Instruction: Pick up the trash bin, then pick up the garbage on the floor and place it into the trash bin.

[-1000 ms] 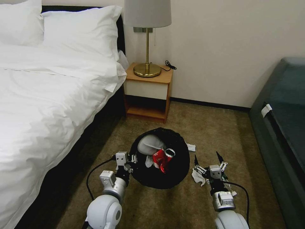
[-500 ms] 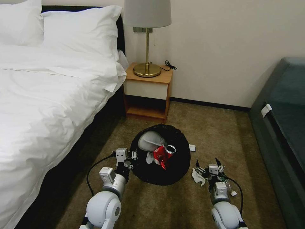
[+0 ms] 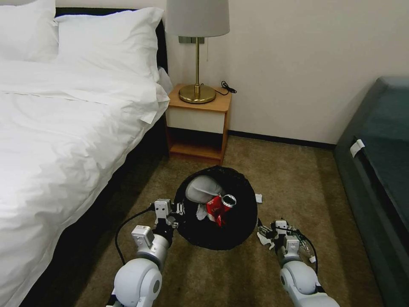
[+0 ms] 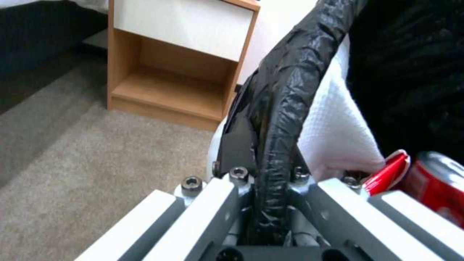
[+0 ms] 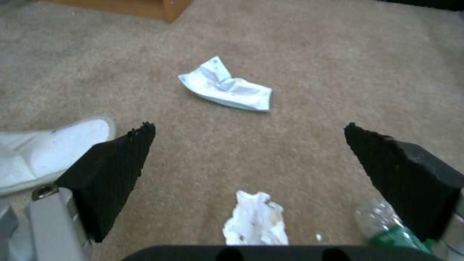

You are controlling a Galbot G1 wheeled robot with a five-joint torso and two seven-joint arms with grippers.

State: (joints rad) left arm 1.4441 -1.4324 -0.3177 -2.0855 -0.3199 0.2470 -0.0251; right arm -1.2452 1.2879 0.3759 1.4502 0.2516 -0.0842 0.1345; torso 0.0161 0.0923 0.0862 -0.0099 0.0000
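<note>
Trash bin (image 3: 232, 232), black and lined with a black plastic bag, sat over the carpet (image 3: 272, 170) between the bed (image 3: 64, 128) and a dark sofa (image 3: 375, 170), in front of the wooden nightstand (image 3: 198, 123) that carried a brass lamp (image 3: 197, 51). The left gripper (image 3: 175, 212) had its jaws clamped on the bin's rim at the side nearest the bed; the left wrist view showed the bag-wrapped rim (image 4: 285, 101) running between the jaws. Inside the bin lay a crushed red can (image 3: 219, 207), a grey bundle (image 3: 202, 189) and white tissue paper (image 3: 199, 213). The right gripper (image 3: 272, 230) hung low over the carpet just beside the bin's other side, its jaws wide apart. In the right wrist view a crumpled white tissue (image 5: 256, 221) lay on the floor between those jaws, a folded white wrapper (image 5: 227, 85) lay farther off, a white slipper (image 5: 53, 148) rested beside one black fingertip (image 5: 116, 156), and a clear plastic bottle with a green label (image 5: 386, 228) lay near the other.
</note>
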